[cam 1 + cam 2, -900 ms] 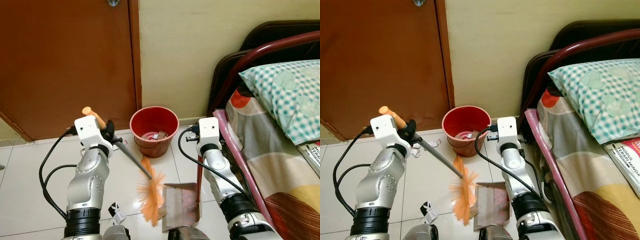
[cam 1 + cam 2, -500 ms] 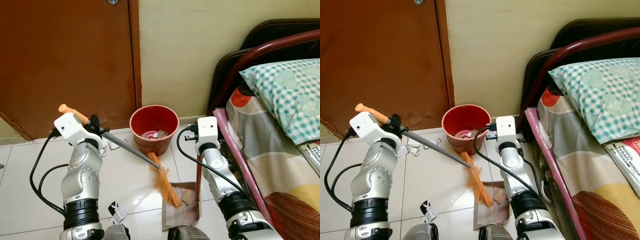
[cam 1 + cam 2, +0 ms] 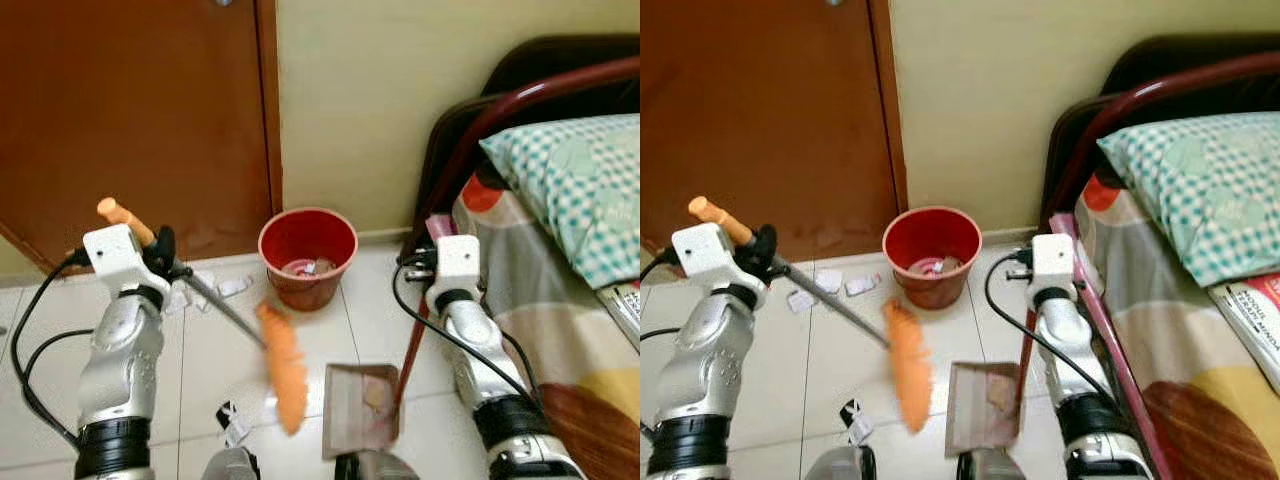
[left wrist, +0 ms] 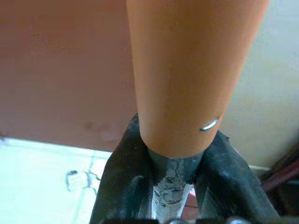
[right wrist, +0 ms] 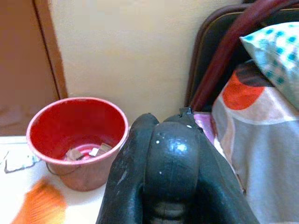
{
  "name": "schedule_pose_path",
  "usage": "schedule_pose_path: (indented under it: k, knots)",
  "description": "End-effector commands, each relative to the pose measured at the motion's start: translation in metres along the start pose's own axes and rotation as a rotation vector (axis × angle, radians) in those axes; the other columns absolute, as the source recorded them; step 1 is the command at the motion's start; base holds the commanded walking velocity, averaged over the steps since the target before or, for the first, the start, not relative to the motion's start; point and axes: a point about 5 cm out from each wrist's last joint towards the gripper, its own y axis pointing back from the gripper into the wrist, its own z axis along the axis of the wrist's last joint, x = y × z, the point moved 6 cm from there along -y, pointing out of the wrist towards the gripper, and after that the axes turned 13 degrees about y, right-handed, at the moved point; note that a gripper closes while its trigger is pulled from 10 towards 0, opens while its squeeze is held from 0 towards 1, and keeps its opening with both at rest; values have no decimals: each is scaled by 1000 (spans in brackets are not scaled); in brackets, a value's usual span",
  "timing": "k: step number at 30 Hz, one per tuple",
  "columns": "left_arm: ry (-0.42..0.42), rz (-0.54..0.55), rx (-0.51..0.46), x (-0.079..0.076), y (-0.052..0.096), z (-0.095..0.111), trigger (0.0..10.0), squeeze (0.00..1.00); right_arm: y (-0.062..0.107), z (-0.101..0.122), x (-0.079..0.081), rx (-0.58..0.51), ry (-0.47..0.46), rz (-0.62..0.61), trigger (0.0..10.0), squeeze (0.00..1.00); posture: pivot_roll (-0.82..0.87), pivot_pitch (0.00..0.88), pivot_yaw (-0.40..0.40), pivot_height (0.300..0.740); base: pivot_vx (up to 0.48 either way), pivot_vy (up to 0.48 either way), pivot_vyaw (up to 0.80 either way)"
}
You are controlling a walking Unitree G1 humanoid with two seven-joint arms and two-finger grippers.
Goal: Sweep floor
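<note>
One broom (image 3: 283,372), orange bristles blurred, beside one dustpan (image 3: 361,410) on floor; left tool (image 4: 170,184) clenched on its handle. Right tool (image 5: 163,179) clamped on dustpan handle. One red bucket (image 3: 307,255). Several paper scraps (image 3: 234,288).

The floor (image 3: 230,330) is glossy pale tile. The bucket (image 3: 307,256) at 12 o'clock looks like smooth red plastic. The broom (image 3: 283,372) has a dull grey metal shaft, an orange plastic grip and orange bristles. The door (image 3: 130,110) is matt brown wood; the pillow (image 3: 570,180) is checked cloth.
</note>
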Motion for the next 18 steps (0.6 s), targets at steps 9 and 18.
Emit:
schedule_pose_path:
  k: [9,18]
  knots:
    - [-304,-49,-63,4,11,6,10000,0,7,58,-16,-200,-166,61,10000,0,16,79,-28,740,0,0,0]
    - [-317,61,-79,29,14,5,10000,0,9,96,-14,-291,-218,132,10000,0,15,70,-30,740,0,0,0]
